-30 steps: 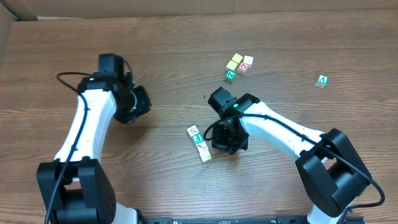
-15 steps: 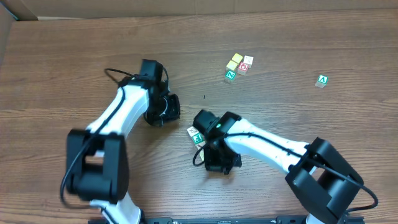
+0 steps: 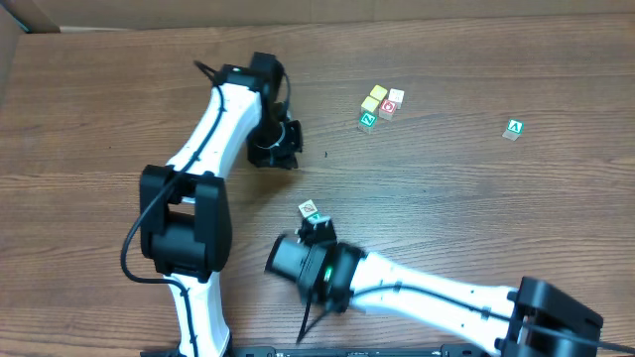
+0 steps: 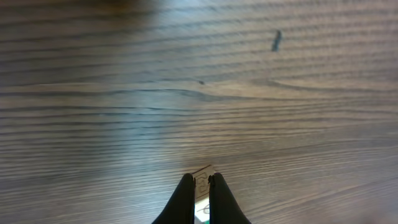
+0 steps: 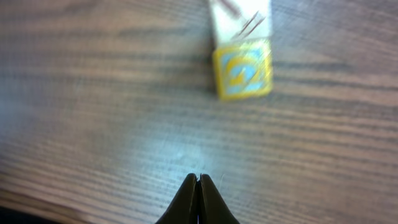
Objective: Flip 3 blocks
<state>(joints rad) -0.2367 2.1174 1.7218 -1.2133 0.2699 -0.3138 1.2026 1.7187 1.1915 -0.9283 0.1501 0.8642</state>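
The right gripper (image 5: 198,179) hangs over the brown wood-grain table (image 3: 476,198) with its two black fingers pressed together and nothing between them. Ahead of its tips, in the blurred right wrist view, lies a yellow-rimmed wooden cube with a blue face (image 5: 242,68). A pale wooden block (image 5: 239,18) touches that cube's far side. Bare tabletop separates the cube from the fingertips.

From overhead, the small wooden picture blocks (image 3: 312,210) lie near the middle of the table. White and teal faces show at the upper end of the group, while the black wrist of the right arm covers the lower end. That arm stretches low across the front of the table from the right corner.

The left gripper (image 4: 200,180) is also drawn to a narrow slit and holds nothing. It hangs over open wood up and to the left of the blocks, apart from them. A small dark mark (image 4: 277,40) on the tabletop lies beside it.

Farther back and to the right sits a cluster of yellow, red, green and white wooden cubes (image 3: 380,106), packed so that they touch. A green-faced wooden cube with a white letter A (image 3: 514,128) stands alone well off to the right.
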